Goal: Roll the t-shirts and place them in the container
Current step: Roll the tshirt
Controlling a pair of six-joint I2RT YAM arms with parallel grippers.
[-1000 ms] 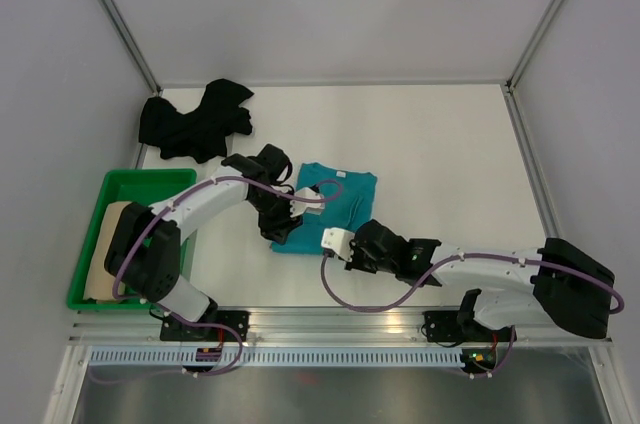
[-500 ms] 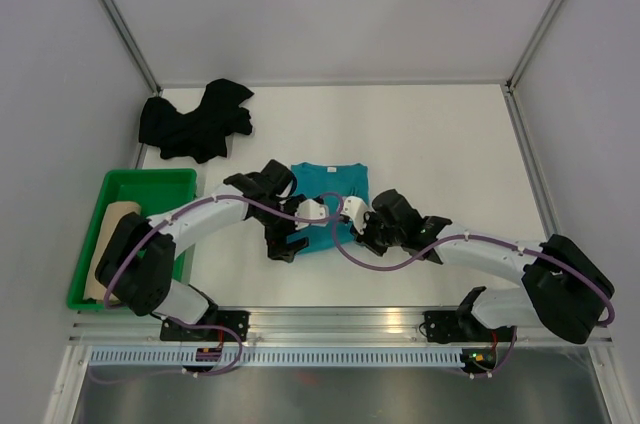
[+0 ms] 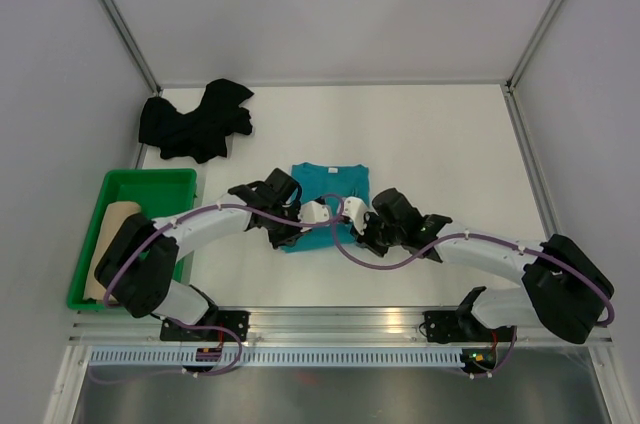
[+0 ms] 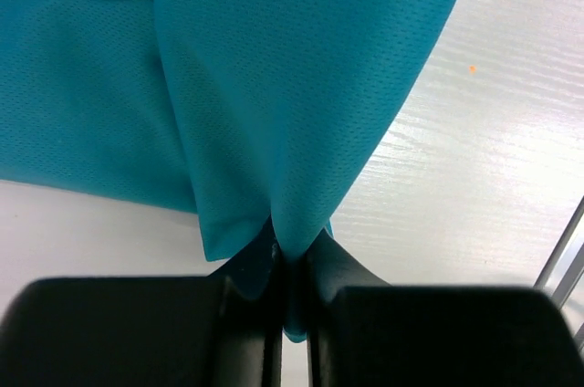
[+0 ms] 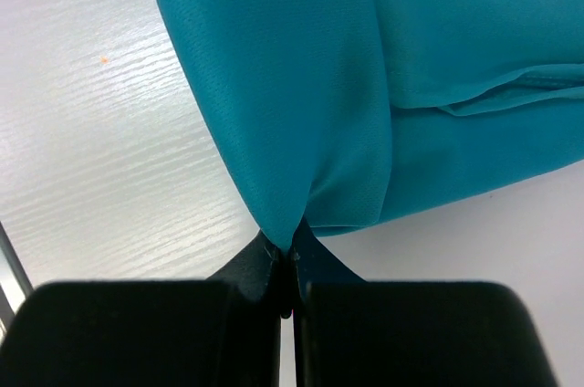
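Note:
The teal t-shirt (image 3: 330,184) lies flat in the middle of the table, collar away from me. My left gripper (image 3: 289,234) is shut on its near left hem, and in the left wrist view the teal fabric (image 4: 301,131) rises pinched between the fingers of that gripper (image 4: 292,264). My right gripper (image 3: 366,236) is shut on the near right hem; the cloth (image 5: 292,131) is nipped at that gripper's tips (image 5: 292,250). A black t-shirt (image 3: 195,122) lies crumpled at the back left. A tan rolled t-shirt (image 3: 118,219) rests in the green tray (image 3: 150,176).
The green tray stands at the left edge beside the left arm's base. Metal frame posts (image 3: 115,19) and white walls enclose the table. Both arms' purple cables (image 3: 380,264) loop over the near part of the table.
The right arm stayed at the teal shirt's near right corner. The left gripper came down to the near left hem and closed on it. The shirt shifted slightly left.

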